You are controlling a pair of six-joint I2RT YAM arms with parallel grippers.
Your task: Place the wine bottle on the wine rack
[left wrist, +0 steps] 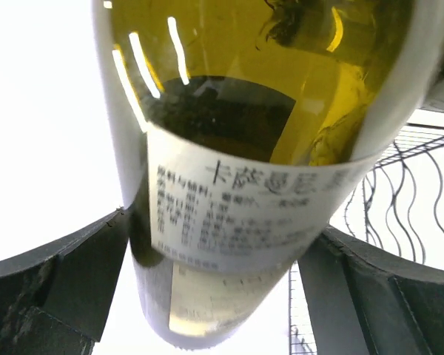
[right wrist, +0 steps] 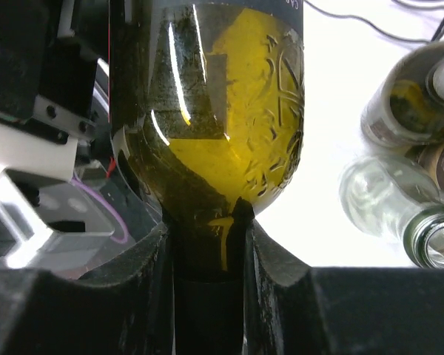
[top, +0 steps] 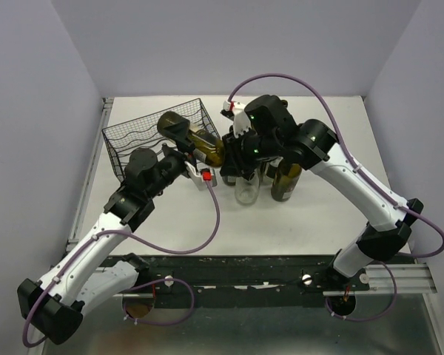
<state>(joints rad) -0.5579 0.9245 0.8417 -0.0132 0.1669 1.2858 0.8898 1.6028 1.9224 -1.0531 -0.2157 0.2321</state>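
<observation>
Far left, the wine rack (top: 144,137) sits on the desk (top: 318,214), wavy cradles open to the top and, as far as the overhead view shows, nothing lying in them. Just right of it, the left end effector (top: 186,151) is open around the body of the wine bottle (top: 207,146). Its wrist camera shows the label (left wrist: 237,214) between both pads, with rack wire (left wrist: 407,200) close behind on the right.

The bottle is off the desk, tipped over close to horizontal, base toward the rack's right edge and neck pointing away. That lie makes sense, since the cradles take bottles on their sides.

On to the right end effector (top: 237,148), and it is grasping. In its own view the neck (right wrist: 207,259) is pinched between the fingers (right wrist: 159,266) with the green shoulder flaring out beyond. So it's a two-handed carry, one arm on the heavy body and one steadying the slim end, which should stop the glass from swinging or slipping.

Further right, a cluster of bottles (top: 285,181) stands upright on the desk, a clear bottle (top: 246,191) among them, just under the right wrist.

My read is that it is mid-transfer, with the drop into a cradle not yet made. The risk is clipping the rack's rim on the way down.
</observation>
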